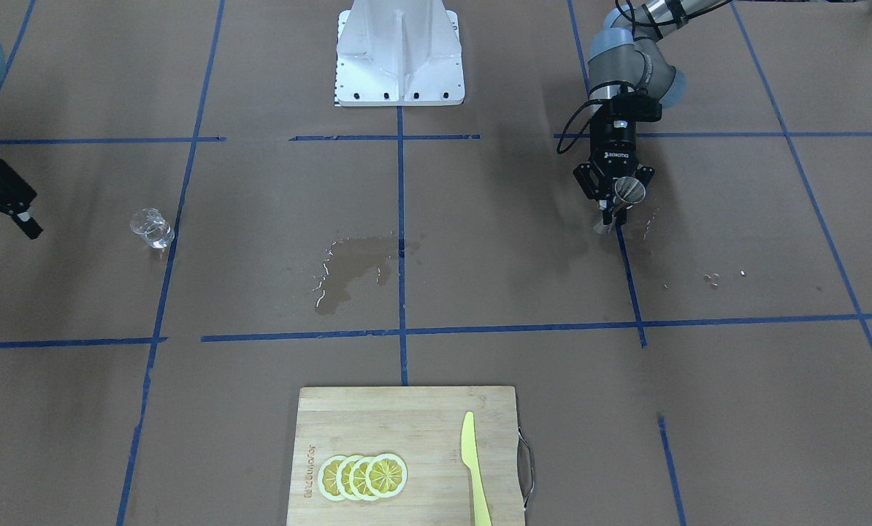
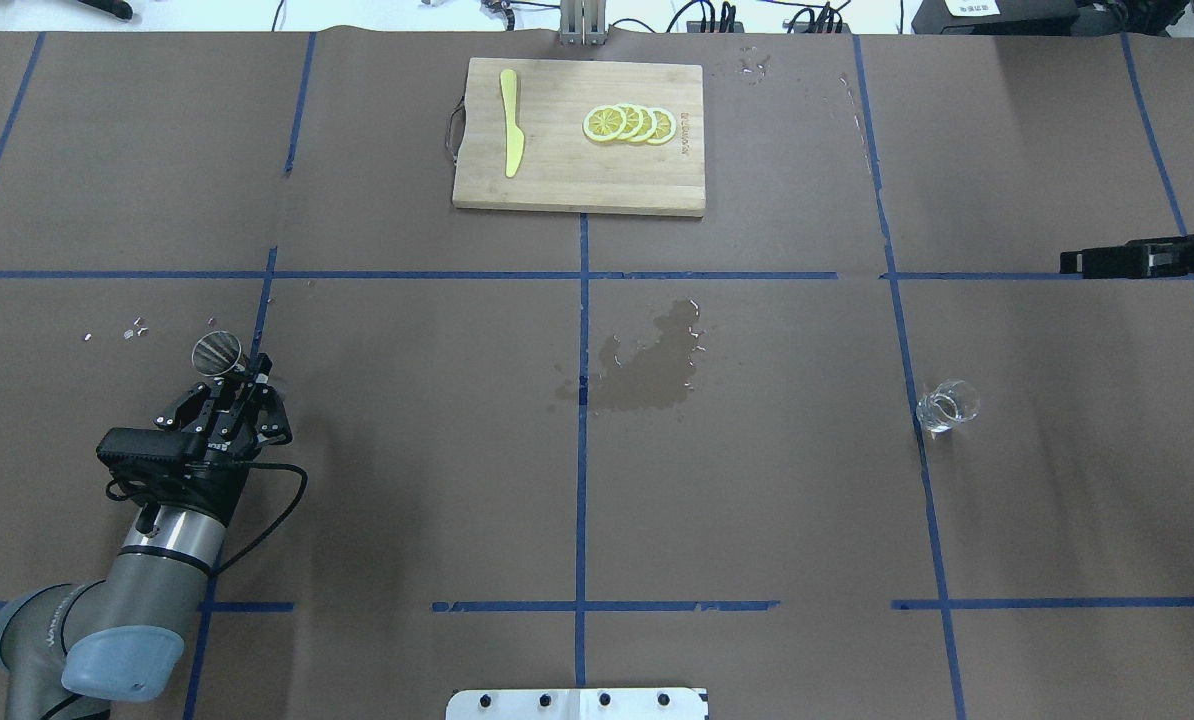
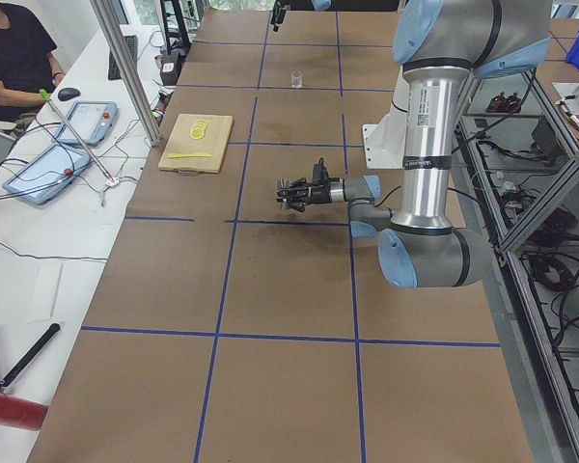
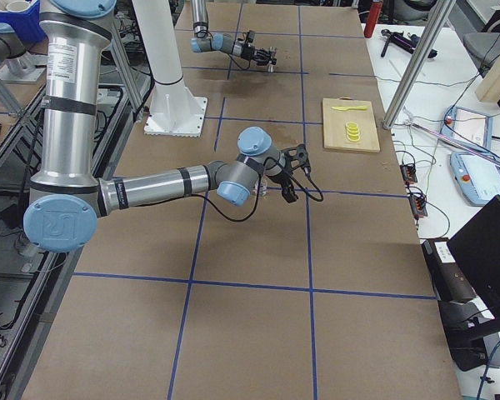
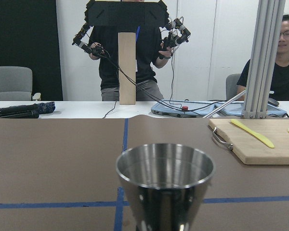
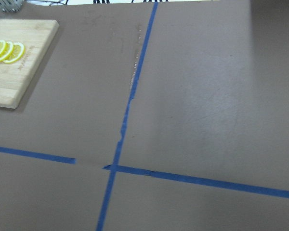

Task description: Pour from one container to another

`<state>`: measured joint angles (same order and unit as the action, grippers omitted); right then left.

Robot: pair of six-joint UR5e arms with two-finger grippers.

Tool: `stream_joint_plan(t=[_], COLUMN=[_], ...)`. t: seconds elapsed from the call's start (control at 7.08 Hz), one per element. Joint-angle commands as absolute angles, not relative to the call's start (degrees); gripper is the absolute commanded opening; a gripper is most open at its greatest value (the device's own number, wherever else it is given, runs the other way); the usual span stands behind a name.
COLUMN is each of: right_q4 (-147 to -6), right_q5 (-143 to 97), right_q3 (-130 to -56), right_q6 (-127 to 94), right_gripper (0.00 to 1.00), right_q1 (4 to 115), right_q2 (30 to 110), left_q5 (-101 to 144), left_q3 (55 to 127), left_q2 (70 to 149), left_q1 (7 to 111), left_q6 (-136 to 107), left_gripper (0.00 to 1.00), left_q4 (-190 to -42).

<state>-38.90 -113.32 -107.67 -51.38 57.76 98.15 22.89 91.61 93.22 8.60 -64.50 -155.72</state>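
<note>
On the robot's left side, the left gripper [image 2: 229, 378] pinches the jigger [image 2: 217, 352] at its waist, shiny steel mouth up. Well apart, on the right side, the clear glass [image 2: 947, 405] stands on the table [image 2: 407, 480] beside a tape line. A wet patch [image 2: 647, 370] lies between them. The right gripper [image 2: 1082, 262] hangs near the table's edge; it is spread wide.
</note>
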Motion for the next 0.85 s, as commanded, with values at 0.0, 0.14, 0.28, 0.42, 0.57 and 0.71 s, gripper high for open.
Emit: stream_joint_plan(t=[0.0,0.14,0.28,0.42,0.57,0.71], right_q4=[-36.6,-36.3,-36.3,-36.1,-36.1,-36.1], right_q5=[-89.6,-77.6,-64.7,-53.3,-45.7,-38.2], right_q3=[-116.0,-116.7,-116.7,-116.7,-116.1,-114.5], right_q6=[-60.4,-66.3,-68.3,-69.3,-73.5,-75.3], right_gripper=[1.00,1.00,1.00,1.00,1.00,1.00], right_q1=[39.7,31.4,22.5,15.2,10.6,6.7], right_q2=[104.0,105.4,106.2,107.7,110.0,110.9], left_q5=[23.5,23.5,23.6,23.6,23.6,23.6], left_q3=[91.7,91.8,91.8,92.0,92.3,92.2], left_q2=[94.0,94.1,95.3,96.0,96.2,96.2], left_q1=[8.6,8.6,8.7,8.9,9.0,9.1], left_q6=[-62.9,-62.1,-61.4,-60.5,-60.5,-60.5], left_gripper=[0.00,0.00,0.00,0.00,0.00,0.00], left_q4=[-155.8,-155.8,-155.9,-156.0,-156.1,-156.0])
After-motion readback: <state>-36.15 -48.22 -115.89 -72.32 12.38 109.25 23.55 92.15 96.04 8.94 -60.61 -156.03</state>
